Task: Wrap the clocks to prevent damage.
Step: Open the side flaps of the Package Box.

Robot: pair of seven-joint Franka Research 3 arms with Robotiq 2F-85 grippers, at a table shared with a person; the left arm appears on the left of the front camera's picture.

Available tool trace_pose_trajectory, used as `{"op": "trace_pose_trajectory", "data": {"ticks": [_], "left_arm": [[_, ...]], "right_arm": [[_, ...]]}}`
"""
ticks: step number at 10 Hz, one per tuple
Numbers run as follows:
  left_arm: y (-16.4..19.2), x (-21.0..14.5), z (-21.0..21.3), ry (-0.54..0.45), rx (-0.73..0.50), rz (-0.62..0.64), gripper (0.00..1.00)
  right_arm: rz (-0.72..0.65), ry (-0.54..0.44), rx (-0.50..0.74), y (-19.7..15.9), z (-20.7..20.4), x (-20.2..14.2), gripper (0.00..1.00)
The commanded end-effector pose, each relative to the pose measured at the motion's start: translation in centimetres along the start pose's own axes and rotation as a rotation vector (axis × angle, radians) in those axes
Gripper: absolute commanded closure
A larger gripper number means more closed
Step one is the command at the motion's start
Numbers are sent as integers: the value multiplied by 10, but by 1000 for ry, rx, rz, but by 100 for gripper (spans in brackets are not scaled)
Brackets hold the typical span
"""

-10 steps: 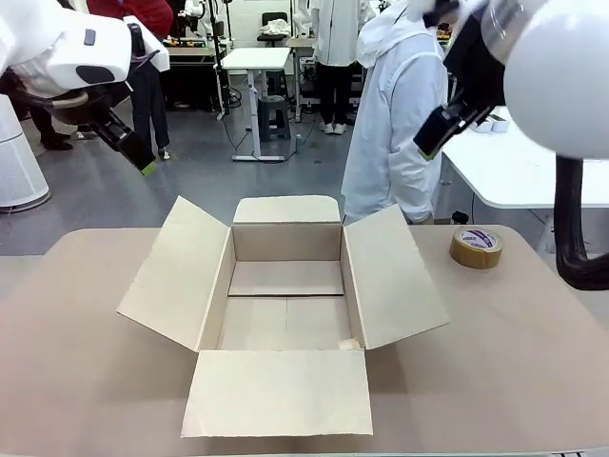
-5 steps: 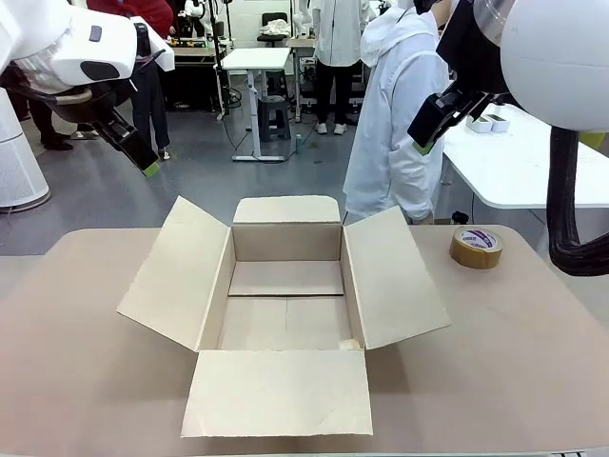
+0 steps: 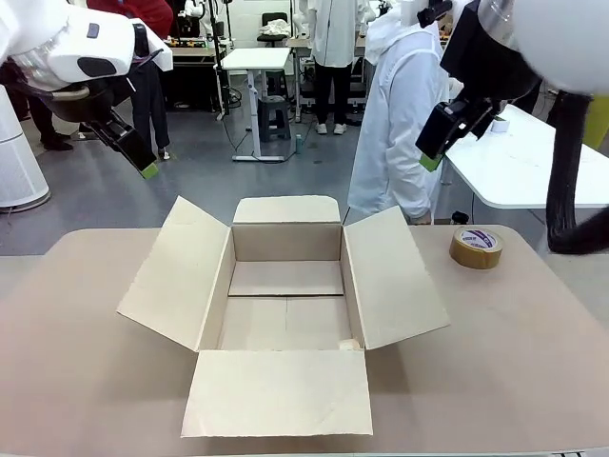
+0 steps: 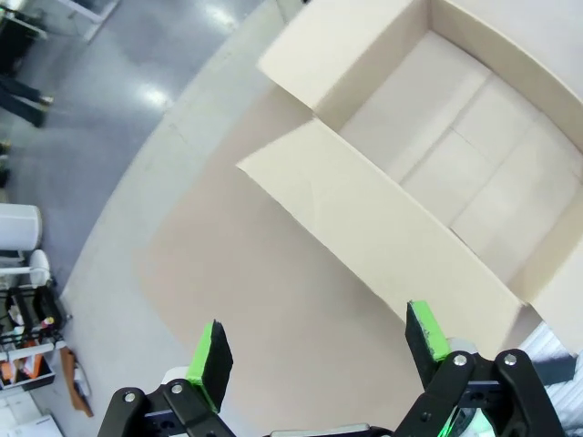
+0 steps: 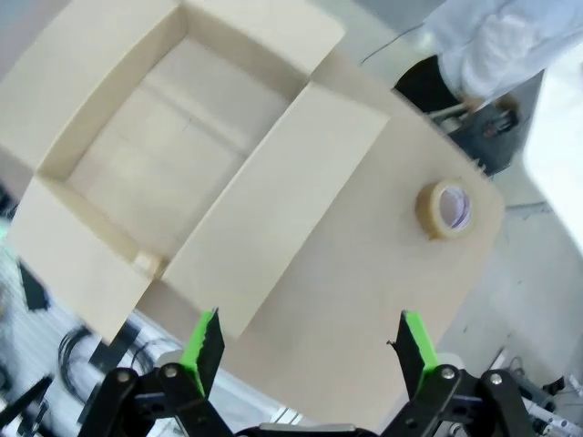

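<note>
Front view: L end effector [image 3: 143, 164], R end effector [image 3: 433, 152] wide open, empty, raised; box [image 3: 285, 243] open.

**Robotics laboratory.** Two white robot arms, the left arm [image 3: 67, 52] and the right arm [image 3: 557, 48], were mounted at a beige counter [image 3: 514, 352], their jaws raised above it and spread wide with nothing between them. Beyond the jaws lay a glossy grey floor [image 3: 228, 181] with white tables [image 3: 255, 59] and a stool [image 3: 273, 112]. A person in a white lab coat [image 3: 395, 124] stood beyond the right jaws. To one side of the left jaws, a cluttered equipment rack [image 4: 27, 319] stood on that floor.
</note>
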State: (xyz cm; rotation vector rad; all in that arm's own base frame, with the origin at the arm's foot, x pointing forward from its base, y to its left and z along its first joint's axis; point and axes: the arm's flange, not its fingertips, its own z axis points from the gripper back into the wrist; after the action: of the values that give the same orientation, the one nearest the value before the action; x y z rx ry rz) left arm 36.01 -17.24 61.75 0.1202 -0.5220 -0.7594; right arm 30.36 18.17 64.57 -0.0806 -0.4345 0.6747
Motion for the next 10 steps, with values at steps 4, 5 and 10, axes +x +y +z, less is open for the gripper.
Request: {"op": "trace_pose_trajectory", "data": {"ticks": [4,5,10], "left_arm": [[23,11,27,72,-94,3,0],[23,11,27,72,-94,3,0],[70,-19,28,-299,-493,-138,0]], "right_arm": [[-31,82,108,-24,9,10,0],[-31,82,108,-24,9,10,0],[65,-266,443,-92,1,-19,0]]}}
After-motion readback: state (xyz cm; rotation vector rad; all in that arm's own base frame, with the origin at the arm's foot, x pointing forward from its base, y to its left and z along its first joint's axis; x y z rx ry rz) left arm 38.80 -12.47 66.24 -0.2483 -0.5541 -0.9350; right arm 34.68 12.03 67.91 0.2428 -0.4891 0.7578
